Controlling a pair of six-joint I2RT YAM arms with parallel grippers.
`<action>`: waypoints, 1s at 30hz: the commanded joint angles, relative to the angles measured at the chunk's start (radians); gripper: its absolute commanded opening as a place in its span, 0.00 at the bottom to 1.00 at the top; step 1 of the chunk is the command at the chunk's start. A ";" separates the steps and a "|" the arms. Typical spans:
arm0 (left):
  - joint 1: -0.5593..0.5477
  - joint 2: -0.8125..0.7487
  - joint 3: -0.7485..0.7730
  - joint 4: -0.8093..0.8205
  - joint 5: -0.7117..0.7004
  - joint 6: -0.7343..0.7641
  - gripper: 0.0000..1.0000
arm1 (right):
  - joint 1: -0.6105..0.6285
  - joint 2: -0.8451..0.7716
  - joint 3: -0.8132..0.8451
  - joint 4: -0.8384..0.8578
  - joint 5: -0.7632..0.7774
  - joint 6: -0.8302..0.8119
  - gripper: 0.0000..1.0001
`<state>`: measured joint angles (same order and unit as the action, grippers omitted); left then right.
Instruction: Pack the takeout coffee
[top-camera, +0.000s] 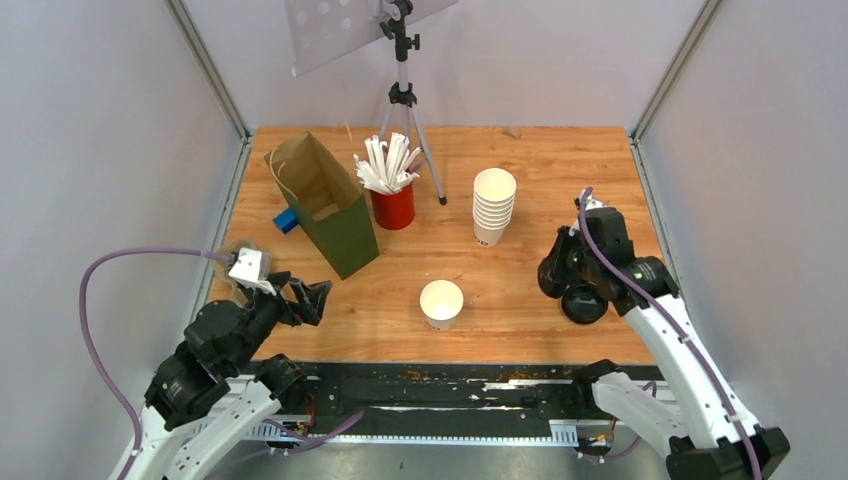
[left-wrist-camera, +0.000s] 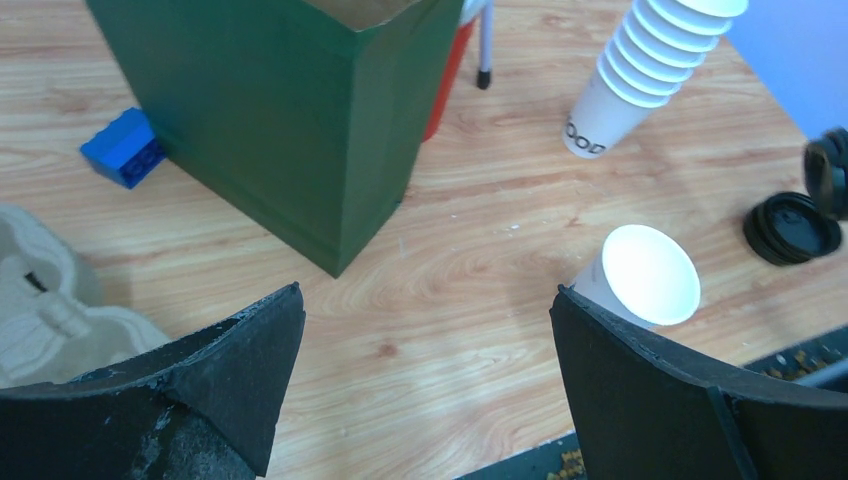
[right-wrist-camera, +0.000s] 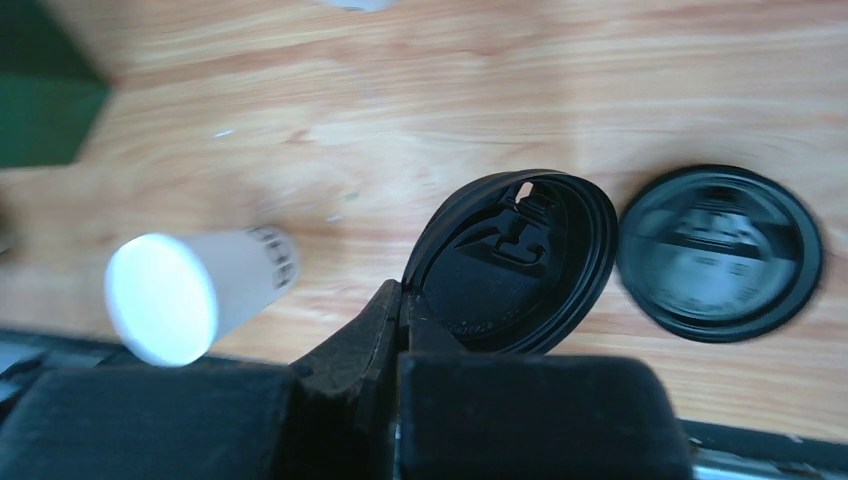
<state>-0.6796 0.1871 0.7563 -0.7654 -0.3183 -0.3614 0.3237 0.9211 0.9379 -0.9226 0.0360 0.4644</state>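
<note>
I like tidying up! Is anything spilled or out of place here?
Yes. Brown specks lie scattered along the black strip at the table's near edge, but they are worn paint, not a spill. A blue toy block beside the green paper bag seems not to belong with the coffee things.

The only print I can partly read is on the lowest cup of the stack of white cups (left-wrist-camera: 640, 75). From my left wrist I see dark capital letters near its base, running sideways, and they look like "OOD"; anything before them is turned out of sight. From above, the same mark is only a dark smudge. The single white cup (right-wrist-camera: 200, 285) also carries dark print near its bottom, seen from my right wrist, but it is too blurred to read. The tilted black lid (right-wrist-camera: 510, 265) and the flat black lid (right-wrist-camera: 720, 250) show raised moulded shapes, none legible to me.
</note>
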 joint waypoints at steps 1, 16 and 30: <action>-0.001 0.060 0.075 0.050 0.149 -0.002 1.00 | -0.001 -0.091 0.087 0.054 -0.341 -0.005 0.00; -0.001 0.291 -0.036 0.557 0.793 0.096 1.00 | 0.355 -0.169 -0.049 0.659 -0.599 0.453 0.00; -0.261 0.432 -0.049 0.830 0.642 0.490 1.00 | 0.513 -0.082 -0.100 0.914 -0.476 0.566 0.00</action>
<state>-0.8787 0.5919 0.6777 -0.0109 0.4107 -0.0090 0.8238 0.8364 0.8360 -0.1162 -0.4892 0.9871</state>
